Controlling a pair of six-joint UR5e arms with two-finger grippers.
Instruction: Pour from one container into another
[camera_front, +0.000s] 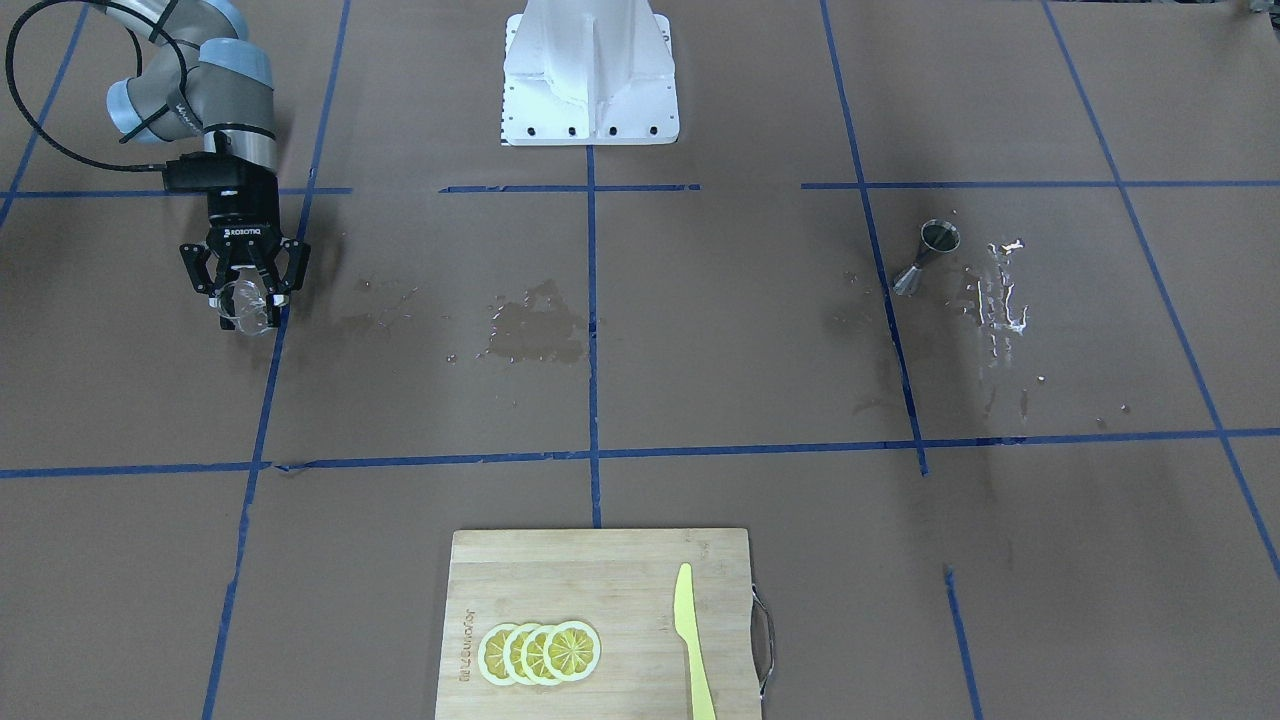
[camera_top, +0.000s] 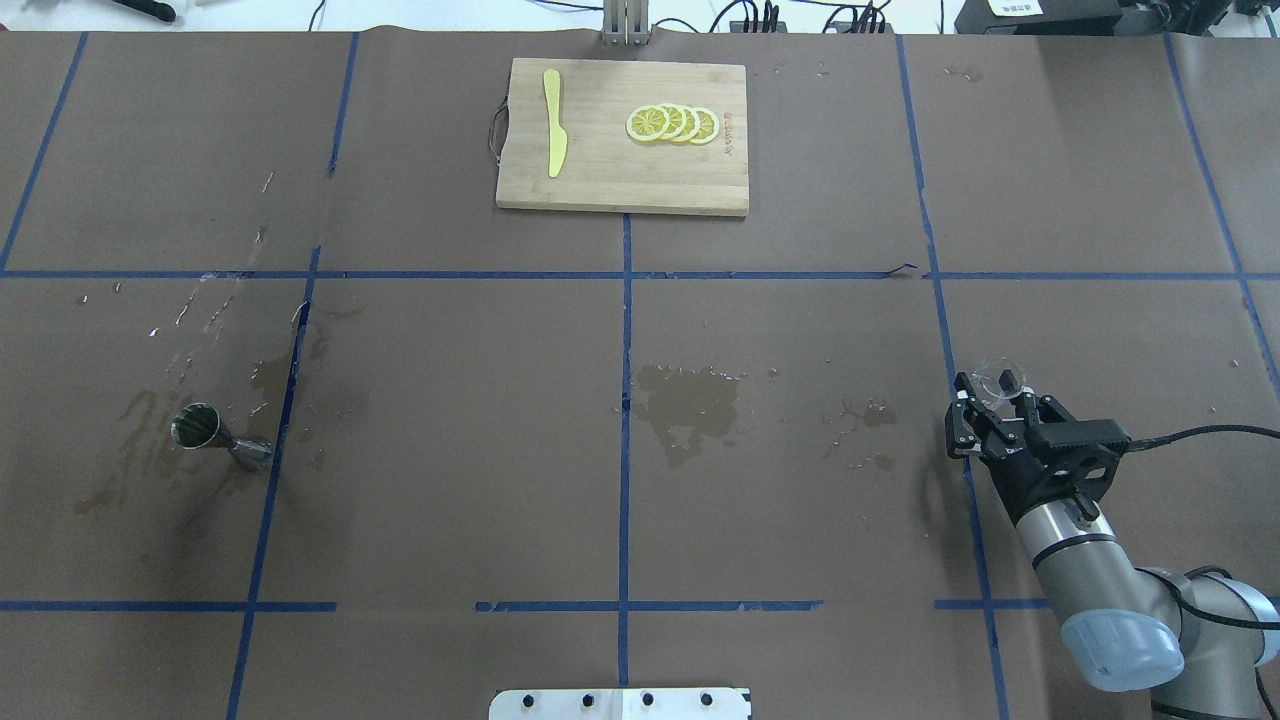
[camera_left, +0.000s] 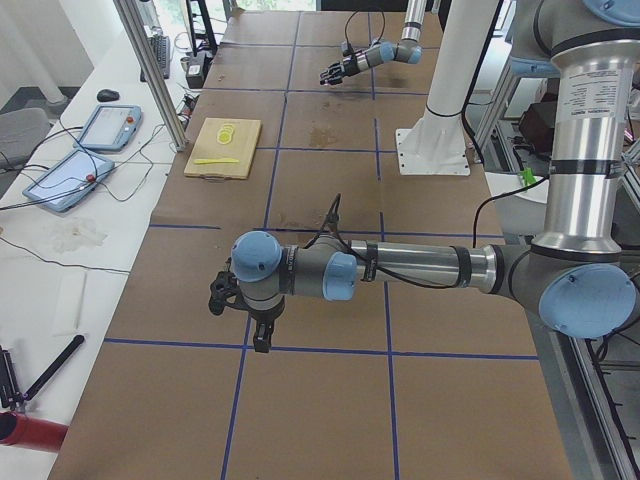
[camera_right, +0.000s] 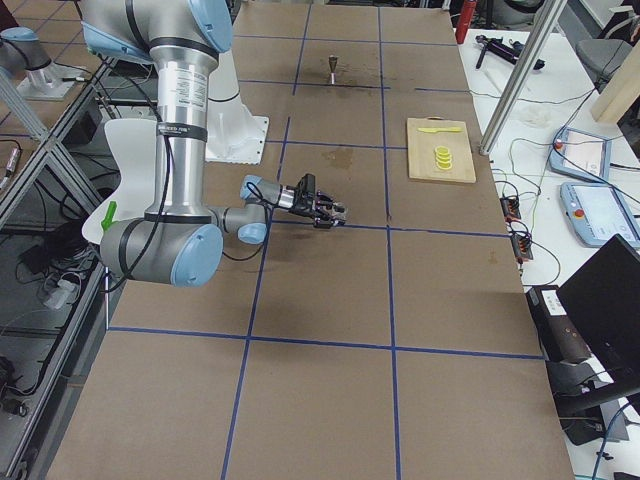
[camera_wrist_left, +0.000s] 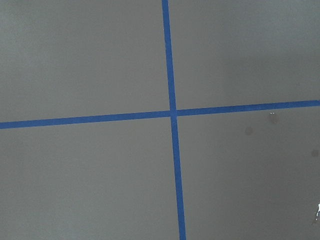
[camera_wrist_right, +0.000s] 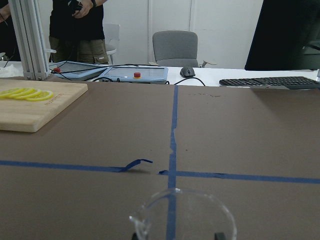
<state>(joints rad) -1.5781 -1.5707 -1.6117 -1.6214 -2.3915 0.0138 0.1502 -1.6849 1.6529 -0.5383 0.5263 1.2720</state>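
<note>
Whereas overhead shows the jigger (camera_top: 220, 438), the right wrist shows the glass (camera_wrist_right: 182, 216).

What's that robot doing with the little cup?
The robot's right gripper is holding a small clear glass over on its right side. The shiny metal jigger it should pour into stands far away on the other side, so no pouring is happening yet. Wet patches darken the brown table between them.
</note>
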